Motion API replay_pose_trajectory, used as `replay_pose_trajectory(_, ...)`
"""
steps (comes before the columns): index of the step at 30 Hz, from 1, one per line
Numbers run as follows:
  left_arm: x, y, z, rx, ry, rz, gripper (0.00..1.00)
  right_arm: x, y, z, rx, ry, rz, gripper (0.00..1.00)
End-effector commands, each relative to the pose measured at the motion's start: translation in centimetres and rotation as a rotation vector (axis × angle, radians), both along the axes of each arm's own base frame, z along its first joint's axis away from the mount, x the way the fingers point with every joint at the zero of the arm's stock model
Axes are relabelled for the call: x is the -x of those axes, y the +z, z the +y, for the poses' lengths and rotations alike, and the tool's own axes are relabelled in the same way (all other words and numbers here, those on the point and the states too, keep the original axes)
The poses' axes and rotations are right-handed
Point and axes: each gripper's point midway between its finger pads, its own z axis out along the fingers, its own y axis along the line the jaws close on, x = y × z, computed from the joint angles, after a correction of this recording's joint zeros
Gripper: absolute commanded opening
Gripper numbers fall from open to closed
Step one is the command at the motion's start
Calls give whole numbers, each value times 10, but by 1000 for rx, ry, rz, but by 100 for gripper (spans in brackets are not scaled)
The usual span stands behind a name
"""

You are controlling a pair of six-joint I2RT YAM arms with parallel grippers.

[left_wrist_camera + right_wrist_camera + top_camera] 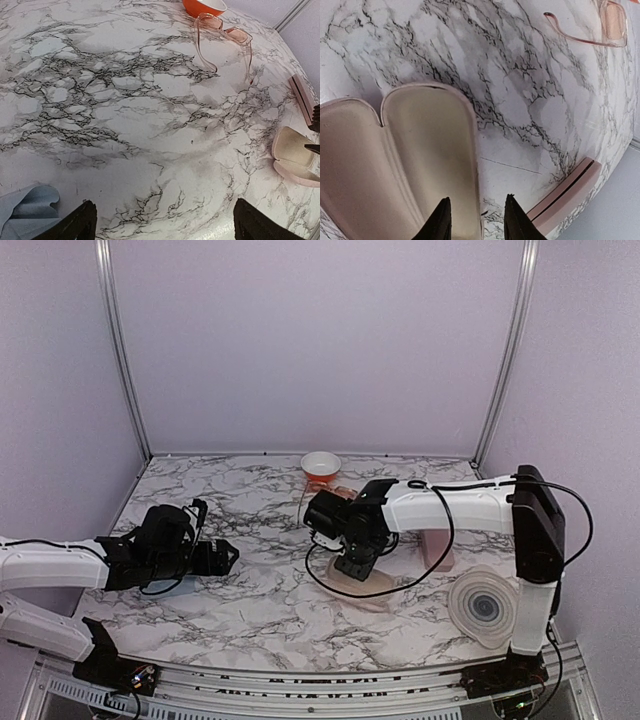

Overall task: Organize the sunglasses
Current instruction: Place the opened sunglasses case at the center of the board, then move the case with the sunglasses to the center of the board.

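Note:
One pair of sunglasses with orange-tinted lenses lies unfolded by the orange bowl; it also shows in the top view and in the right wrist view. The pale pair is not in view. An open pink case lies mid-table. My right gripper hangs low over it, jaws a little apart astride its right rim, holding nothing. My left gripper is wide open and empty over bare marble at the left.
A closed pink case lies right of the open one and shows in the right wrist view. A light blue cloth lies by my left finger. A pale ribbed disc sits by the right arm's base.

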Motion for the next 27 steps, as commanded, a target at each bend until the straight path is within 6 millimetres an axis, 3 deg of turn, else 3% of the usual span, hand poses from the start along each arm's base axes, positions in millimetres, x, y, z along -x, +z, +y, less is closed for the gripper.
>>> replay_pose_trajectory(1, -1, 9, -1, 41, 0, -27, 96, -11, 16, 8, -23, 1, -51, 36)
replay_pose_trajectory(7, -1, 8, -1, 40, 1, -24, 96, -16, 33, 13, -80, -19, -99, 38)
replay_pose_trajectory(14, -3, 6, -3, 35, 0, -14, 96, -20, 71, 25, -224, -47, -165, 42)
replay_pose_trajectory(19, -4, 4, -4, 31, -2, -7, 96, -21, 96, 22, -316, -97, -225, 57)
replay_pose_trajectory(23, -5, 3, -7, 27, -10, 1, 96, -18, 99, 2, -347, -145, -246, 76)
replay_pose_trajectory(27, -6, 1, -9, 23, -16, 9, 96, -35, 93, -59, -374, -384, -246, 82)
